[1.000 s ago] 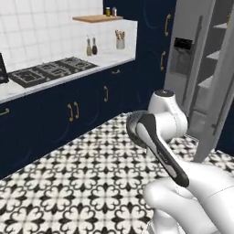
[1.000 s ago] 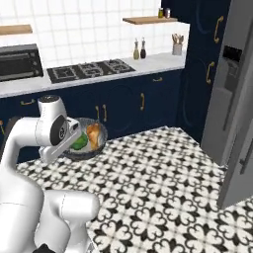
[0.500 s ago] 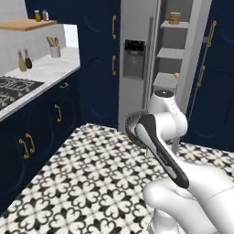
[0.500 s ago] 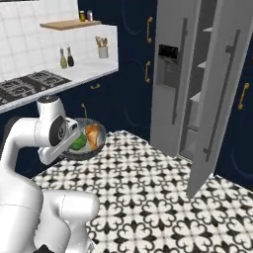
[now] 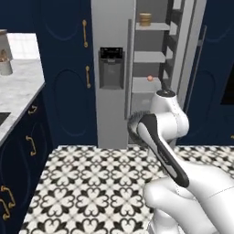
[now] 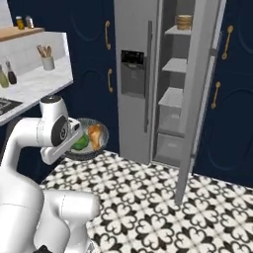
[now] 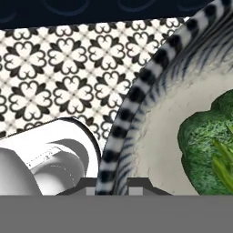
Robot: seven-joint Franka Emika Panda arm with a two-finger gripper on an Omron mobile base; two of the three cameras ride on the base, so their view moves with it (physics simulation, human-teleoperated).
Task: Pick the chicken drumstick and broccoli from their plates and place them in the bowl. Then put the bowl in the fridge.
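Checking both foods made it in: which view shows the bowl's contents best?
The right base view: chicken drumstick and broccoli lie in the bowl. The hand view shows broccoli alone; the left base view, just the bowl's dark rim.

1 bowl (image 6: 84,148), 1 broccoli (image 7: 207,150), 1 drumstick (image 6: 95,136), 1 fridge (image 6: 133,74), 2 bottles (image 6: 6,75).

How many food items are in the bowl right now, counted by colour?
Green, broccoli: 1
Orange-brown, drumstick: 1
Total: 2, both inside the bowl, which the end effector holds by its rim, off the floor.
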